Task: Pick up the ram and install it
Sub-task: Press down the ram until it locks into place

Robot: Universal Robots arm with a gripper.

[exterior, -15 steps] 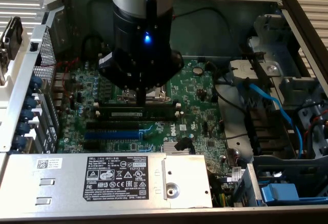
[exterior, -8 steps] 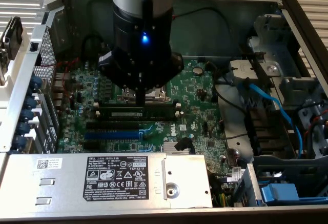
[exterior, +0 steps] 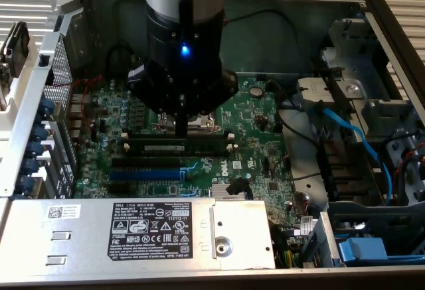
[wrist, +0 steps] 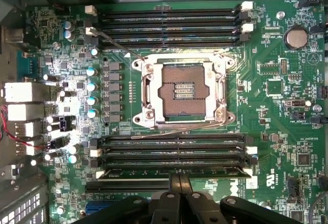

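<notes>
At the exterior view's left stands the perforated grey metal back wall [exterior: 61,71] of an open computer case, with blue connector tabs [exterior: 40,137] along it. Across the front lies a flat silver metal power-supply box [exterior: 133,233] carrying a black label. Behind it spreads the green printed motherboard [exterior: 252,137], and a long blue plastic slot [exterior: 145,173] runs along the board near the box. Over the middle hangs the thick black and silver cylinder of the robot arm [exterior: 182,44], a small blue light glowing on it; its bulk hides part of the processor socket from this camera. Further to the exterior view's right a pale blue cable [exterior: 352,137] curves through the grey drive bay.

The wrist view looks straight down on the board and uncovers what the arm partly hides: the square silver-framed processor socket [wrist: 183,93], a bank of long black plastic slots with white end clips [wrist: 166,25] on one side of it, and a second bank on the other.

The ram [exterior: 176,148], a long, thin, dark-green circuit-board stick with a pale label, stands on edge in a black slot just beyond the blue slot. The claw [wrist: 179,180], two slim black fingers pressed together, is closed and sits directly above the stick's middle, its tips at the stick's top edge [wrist: 174,171]. The tips do not pinch the stick; whether they press on it I cannot tell.
</notes>
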